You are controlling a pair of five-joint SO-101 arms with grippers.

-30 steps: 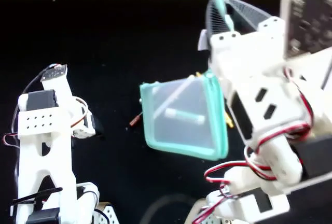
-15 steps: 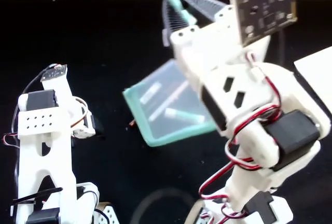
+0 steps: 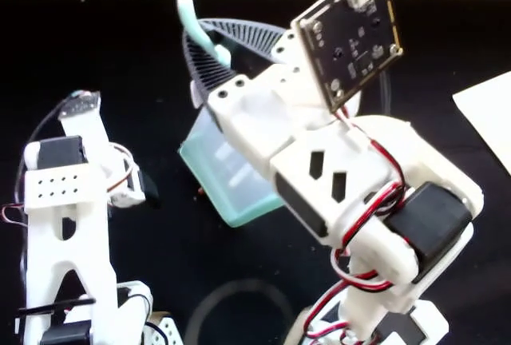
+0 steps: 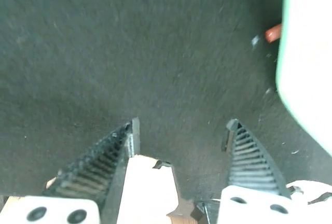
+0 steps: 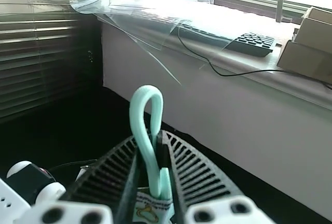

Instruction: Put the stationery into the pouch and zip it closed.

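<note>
The pouch (image 3: 226, 176) is translucent with teal edging and hangs tilted above the black table, half hidden behind the right arm. My right gripper (image 3: 209, 45) is shut on the pouch's teal loop (image 3: 190, 14), which sticks up between the ribbed black fingers (image 5: 182, 168) in the right wrist view as the loop (image 5: 147, 120). What lies inside the pouch is hard to make out. My left gripper (image 4: 181, 128) is open just above the table, nothing between its fingers, with the pouch's edge (image 4: 307, 68) off to one side. A small red-orange piece (image 4: 273, 33) lies on the table by that edge.
The left arm (image 3: 68, 201) stands at the table's left. A white sheet (image 3: 489, 118) lies at the right edge. A dark cable (image 3: 231, 303) curves near the front. The bulky right arm (image 3: 359, 201) covers the table's middle and right.
The right arm has swung left and risen toward the camera, carrying the pouch by its loop leftward and tilting it. The left arm has barely shifted.
</note>
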